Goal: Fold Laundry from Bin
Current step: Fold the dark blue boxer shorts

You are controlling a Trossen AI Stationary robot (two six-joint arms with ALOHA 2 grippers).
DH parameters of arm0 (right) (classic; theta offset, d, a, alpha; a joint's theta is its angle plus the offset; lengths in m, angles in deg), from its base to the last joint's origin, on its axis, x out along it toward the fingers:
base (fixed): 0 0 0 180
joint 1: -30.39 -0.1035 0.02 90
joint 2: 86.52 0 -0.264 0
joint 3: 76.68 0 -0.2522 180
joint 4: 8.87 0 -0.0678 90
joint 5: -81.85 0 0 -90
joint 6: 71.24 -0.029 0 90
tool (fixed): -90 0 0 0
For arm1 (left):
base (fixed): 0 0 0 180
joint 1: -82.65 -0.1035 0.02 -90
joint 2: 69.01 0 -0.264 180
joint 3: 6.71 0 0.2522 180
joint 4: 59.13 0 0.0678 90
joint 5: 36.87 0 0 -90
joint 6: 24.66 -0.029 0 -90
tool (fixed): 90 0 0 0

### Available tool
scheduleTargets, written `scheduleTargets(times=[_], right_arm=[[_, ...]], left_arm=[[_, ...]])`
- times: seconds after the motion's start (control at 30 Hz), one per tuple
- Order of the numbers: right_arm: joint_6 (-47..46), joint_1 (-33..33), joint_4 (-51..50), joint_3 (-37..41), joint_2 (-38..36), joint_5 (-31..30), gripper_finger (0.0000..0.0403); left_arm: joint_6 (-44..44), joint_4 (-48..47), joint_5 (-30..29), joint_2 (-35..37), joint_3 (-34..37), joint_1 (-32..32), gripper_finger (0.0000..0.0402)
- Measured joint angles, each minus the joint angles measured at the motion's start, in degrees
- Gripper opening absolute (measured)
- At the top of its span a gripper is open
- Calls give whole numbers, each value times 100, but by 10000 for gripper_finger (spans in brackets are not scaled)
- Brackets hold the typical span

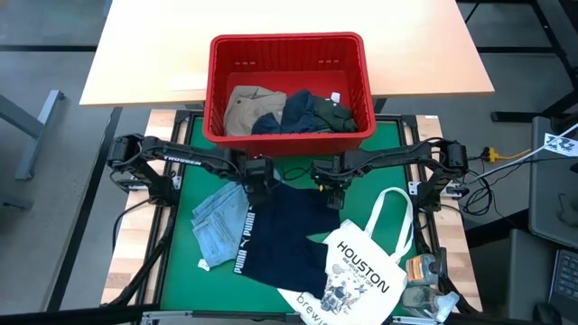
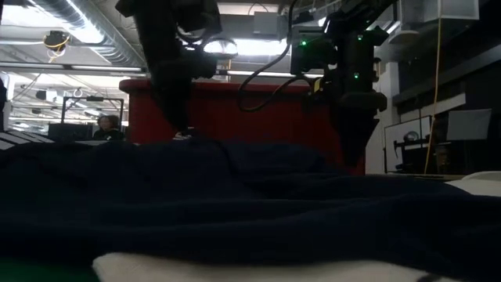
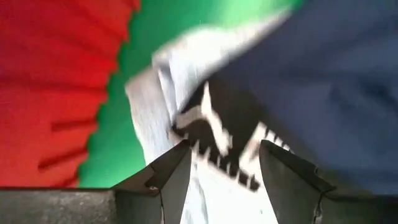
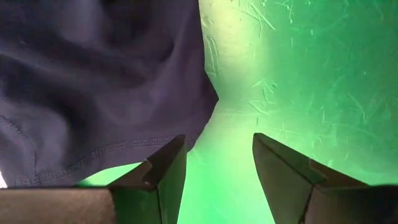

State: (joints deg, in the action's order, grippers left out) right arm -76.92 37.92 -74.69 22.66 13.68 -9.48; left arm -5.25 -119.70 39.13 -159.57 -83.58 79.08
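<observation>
A navy garment (image 1: 284,239) with a white "PUMA" band lies spread on the green mat (image 1: 181,271), and a light blue denim piece (image 1: 217,226) lies at its left. The red bin (image 1: 287,86) stands at the far side and holds khaki, navy and dark green laundry (image 1: 289,113). My left gripper (image 1: 257,193) hangs open, tilted down, over the navy garment's printed band (image 3: 217,140) beside the denim. My right gripper (image 1: 332,197) points down, open, at the garment's far right corner (image 4: 155,143); bare mat (image 4: 217,155) shows between its fingers.
A white tote printed "HOUSTON" (image 1: 361,266) lies on the near right part of the mat, overlapping the navy garment's edge. Small clutter (image 1: 424,284) sits at the near right corner. A wooden table (image 1: 153,54) lies under the bin, beyond the mat.
</observation>
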Motion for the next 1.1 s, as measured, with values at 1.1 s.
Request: scheduleTargets(times=[1.1], right_arm=[[155,-4,804,350,2,346,186]], left_arm=[[-395,466,-43,-55,-781,-225,183]])
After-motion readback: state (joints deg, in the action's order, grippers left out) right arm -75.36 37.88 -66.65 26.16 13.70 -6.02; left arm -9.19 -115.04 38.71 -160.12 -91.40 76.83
